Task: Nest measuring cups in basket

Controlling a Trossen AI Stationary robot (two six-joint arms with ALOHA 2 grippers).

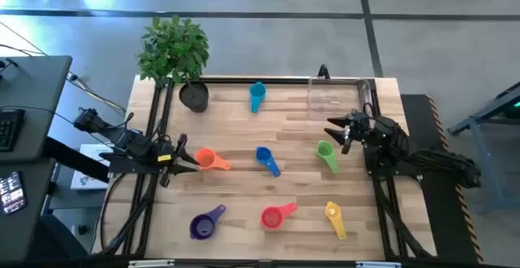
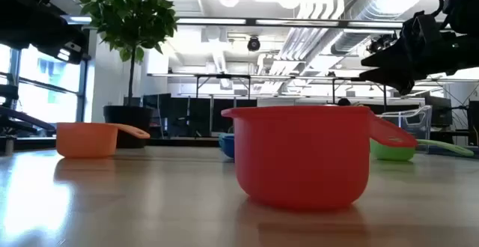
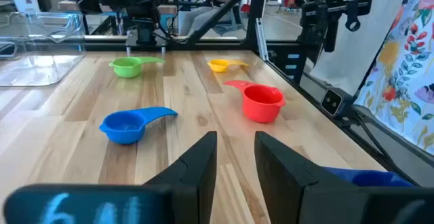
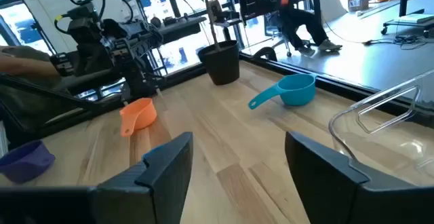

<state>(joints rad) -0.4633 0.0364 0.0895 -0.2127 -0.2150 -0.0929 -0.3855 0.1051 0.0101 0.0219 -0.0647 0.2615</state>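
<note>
Seven cups loose on table, none nested; basket empty at 1 o'clock. Step: first pick. R gripper open beside green cup (nearest); L gripper open by orange cup. Next: descend, grip.

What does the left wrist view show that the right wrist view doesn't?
Only the left wrist view: the green cup, yellow cup and red cup. Only the right wrist view: the teal cup, orange cup and plant pot. Both: the blue cup, the purple cup, the clear basket and the wooden table.
</note>
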